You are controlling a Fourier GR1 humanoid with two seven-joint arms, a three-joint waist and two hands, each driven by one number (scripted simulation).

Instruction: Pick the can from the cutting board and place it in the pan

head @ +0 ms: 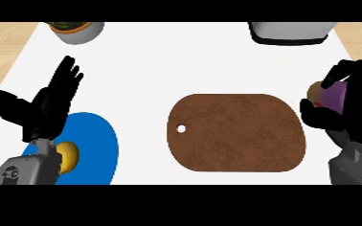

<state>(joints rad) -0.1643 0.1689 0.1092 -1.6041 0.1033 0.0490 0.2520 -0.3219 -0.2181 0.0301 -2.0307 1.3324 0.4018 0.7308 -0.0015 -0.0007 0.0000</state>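
Note:
A brown cutting board (239,132) with a small hole at its left lies in the middle of the white counter, nothing on it. At the right edge my right hand (331,111) is curled round a purple can (331,95) with a tan top, held off to the right of the board. My left hand (50,100) stays open at the left, fingers up. No pan shows in this view.
A blue plate (99,146) with a yellow item (68,155) on it lies at the lower left, partly under my left forearm. A grey pot with a plant (76,30) stands at the back left. A grey and black appliance (291,32) stands at the back right.

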